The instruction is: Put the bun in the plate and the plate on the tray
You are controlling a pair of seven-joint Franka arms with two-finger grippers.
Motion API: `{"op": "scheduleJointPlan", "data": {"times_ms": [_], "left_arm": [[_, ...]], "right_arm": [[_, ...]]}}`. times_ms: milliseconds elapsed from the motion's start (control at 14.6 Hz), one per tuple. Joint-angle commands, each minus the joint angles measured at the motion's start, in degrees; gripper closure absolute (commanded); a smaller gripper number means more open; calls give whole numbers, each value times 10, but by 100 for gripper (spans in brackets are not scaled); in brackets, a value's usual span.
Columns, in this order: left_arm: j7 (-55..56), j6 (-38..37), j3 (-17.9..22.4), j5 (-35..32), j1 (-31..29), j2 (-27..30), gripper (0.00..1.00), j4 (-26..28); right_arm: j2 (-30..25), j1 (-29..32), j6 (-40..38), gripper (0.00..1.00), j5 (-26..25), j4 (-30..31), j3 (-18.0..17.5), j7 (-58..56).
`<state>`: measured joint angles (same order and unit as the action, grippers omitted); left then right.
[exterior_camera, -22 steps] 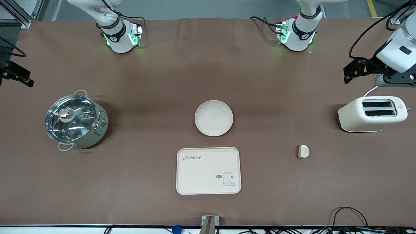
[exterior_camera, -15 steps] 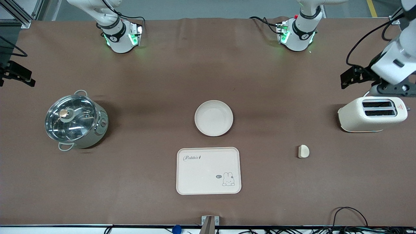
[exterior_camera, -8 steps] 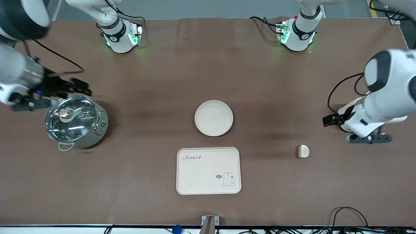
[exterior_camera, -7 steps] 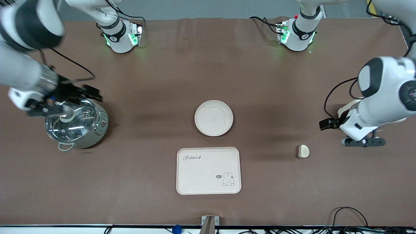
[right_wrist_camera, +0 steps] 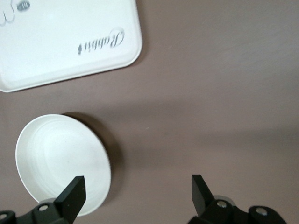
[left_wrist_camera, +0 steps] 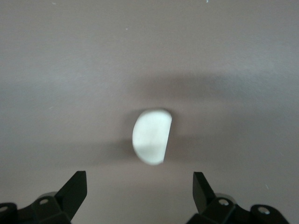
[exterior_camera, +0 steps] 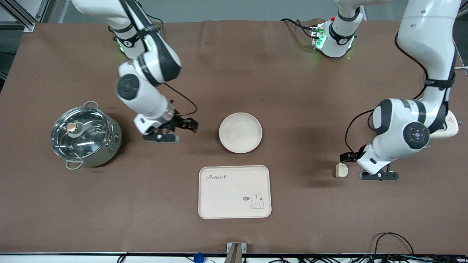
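Note:
The bun (exterior_camera: 341,170) lies on the table toward the left arm's end, also in the left wrist view (left_wrist_camera: 151,136). My left gripper (exterior_camera: 350,157) hangs low right beside the bun, open and empty (left_wrist_camera: 139,186), with the bun just ahead of its fingertips. The round plate (exterior_camera: 240,132) sits empty mid-table, also in the right wrist view (right_wrist_camera: 60,163). The Rabbit tray (exterior_camera: 234,191) lies nearer the front camera than the plate, also in the right wrist view (right_wrist_camera: 65,42). My right gripper (exterior_camera: 187,125) is open and empty (right_wrist_camera: 138,191), well above the table beside the plate toward the right arm's end.
A steel pot with a glass lid (exterior_camera: 85,136) stands toward the right arm's end. A cream toaster (exterior_camera: 449,128) at the left arm's end is mostly hidden by the left arm. Brown cloth covers the table.
Both arms swung in from the table's ends. The left gripper went from over the toaster down to the bun. The right gripper went from over the pot to beside the plate.

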<state>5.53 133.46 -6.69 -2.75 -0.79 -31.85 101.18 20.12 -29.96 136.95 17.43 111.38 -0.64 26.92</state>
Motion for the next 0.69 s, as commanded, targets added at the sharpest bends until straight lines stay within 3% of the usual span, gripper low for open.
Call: {"op": "scheduleJointPlan", "data": {"times_ms": [0, 206, 481, 618], "left_arm": [[-7, 64, 0, 1, 2, -44, 5, -1], [-7, 100, 0, 1, 7, -73, 19, -5], [5, 97, -5, 1, 10, -73, 59, -7], [31, 73, -22, 2, 21, -51, 69, -5]], "right_arm": [[35, -23, 41, 0, 47, -3, 7, 6], [62, -58, 79, 0, 97, -3, 7, 6], [101, -84, 118, 0, 99, -8, 9, 0], [125, -90, 130, 0, 96, -17, 10, -1]]}}
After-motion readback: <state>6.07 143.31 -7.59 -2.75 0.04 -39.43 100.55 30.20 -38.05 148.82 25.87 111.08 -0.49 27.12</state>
